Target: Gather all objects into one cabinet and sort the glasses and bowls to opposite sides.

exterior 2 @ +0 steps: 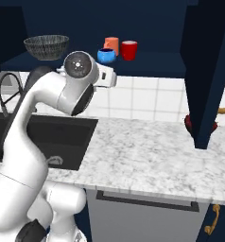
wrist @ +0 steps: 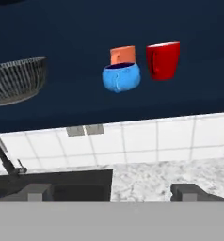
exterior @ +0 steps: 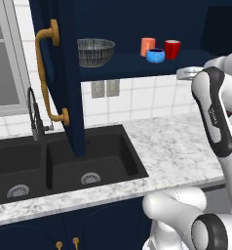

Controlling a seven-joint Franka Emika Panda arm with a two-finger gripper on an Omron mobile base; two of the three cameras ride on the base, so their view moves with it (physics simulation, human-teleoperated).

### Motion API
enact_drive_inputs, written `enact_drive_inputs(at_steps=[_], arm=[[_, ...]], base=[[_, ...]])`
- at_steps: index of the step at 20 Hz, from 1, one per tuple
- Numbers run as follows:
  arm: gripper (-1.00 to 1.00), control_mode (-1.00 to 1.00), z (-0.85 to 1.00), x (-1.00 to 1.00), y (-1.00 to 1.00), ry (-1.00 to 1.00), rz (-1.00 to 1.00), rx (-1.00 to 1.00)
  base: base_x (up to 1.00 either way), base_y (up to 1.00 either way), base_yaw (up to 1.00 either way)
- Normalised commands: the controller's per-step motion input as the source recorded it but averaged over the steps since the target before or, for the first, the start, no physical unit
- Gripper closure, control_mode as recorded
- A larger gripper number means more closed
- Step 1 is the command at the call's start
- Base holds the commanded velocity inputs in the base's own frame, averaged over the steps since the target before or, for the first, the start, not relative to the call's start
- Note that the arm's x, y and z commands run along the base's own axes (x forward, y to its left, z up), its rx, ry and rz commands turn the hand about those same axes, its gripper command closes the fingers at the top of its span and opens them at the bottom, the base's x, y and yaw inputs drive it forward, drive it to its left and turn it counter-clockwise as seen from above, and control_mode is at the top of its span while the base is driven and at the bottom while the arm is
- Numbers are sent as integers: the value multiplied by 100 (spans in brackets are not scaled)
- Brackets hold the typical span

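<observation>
In the upper middle of the hand view we see the blue bowl (wrist: 121, 77) before the orange cup (wrist: 123, 54); our hand (wrist: 111, 192) is open, empty.

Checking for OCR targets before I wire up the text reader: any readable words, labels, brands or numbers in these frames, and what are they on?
No readable text anywhere.
Arm link: a faint marking on its dark band, too small and blurred to read.
Salmon-orange cup, red cup, blue bowl, wire-mesh bowl: plain, no labels.
Cabinet door: no lettering.
</observation>
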Motion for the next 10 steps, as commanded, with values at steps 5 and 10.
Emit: enact_drive_inputs(at_steps=[5, 10], arm=[[-100, -100, 15, -100, 0, -28, -1, -13], [-100, -100, 23, -92, 29, -21, -21, -6]], base=[[0, 0, 0], [0, 0, 0]])
